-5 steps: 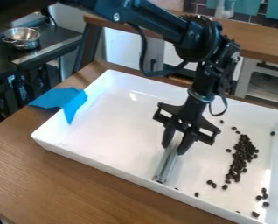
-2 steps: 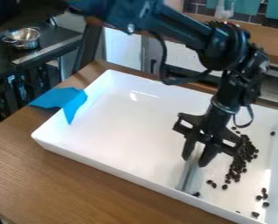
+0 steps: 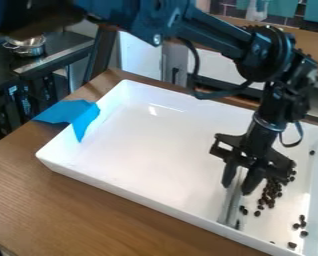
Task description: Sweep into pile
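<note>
Gripper (image 3: 236,187): hangs over white tray (image 3: 148,145), clamped on grey strip (image 3: 229,207).
Wooden table (image 3: 88,210): supports tray.
Strip: slants down near tray's front wall.
Dark beans (image 3: 270,194): lie clustered just beside strip; some sit apart.
Blue tape (image 3: 71,112): drapes over tray's left edge.
Metal pot (image 3: 28,48): sits beyond.

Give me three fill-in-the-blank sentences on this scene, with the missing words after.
The gripper holds a flat tool down in a ____ tray.
Most of the dark beans lie toward the picture's ____ side.
The thin material draped over the tray's edge is ____.

Missing words: white; right; blue
</note>
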You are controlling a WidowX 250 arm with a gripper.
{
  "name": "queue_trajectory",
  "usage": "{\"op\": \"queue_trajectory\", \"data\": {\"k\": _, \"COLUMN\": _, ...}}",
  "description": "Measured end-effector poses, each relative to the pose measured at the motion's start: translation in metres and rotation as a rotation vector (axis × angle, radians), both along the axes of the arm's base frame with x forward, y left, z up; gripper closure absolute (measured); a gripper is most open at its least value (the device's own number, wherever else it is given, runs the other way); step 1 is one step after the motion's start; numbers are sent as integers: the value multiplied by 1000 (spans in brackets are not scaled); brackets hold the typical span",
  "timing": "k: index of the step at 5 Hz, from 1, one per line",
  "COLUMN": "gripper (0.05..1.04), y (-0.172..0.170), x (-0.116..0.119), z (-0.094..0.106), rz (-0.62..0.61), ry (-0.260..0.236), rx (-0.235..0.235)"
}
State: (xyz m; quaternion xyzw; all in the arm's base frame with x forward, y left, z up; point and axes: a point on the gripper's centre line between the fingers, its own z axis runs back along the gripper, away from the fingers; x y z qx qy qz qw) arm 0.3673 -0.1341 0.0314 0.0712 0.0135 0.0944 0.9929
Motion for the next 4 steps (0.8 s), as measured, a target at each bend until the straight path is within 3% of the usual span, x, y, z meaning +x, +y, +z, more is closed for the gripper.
{"op": "queue_trajectory", "data": {"k": 4, "gripper": 745, "y": -28, "x": 3, "z": 0, "rz": -4, "ry": -26, "rx": -55}}
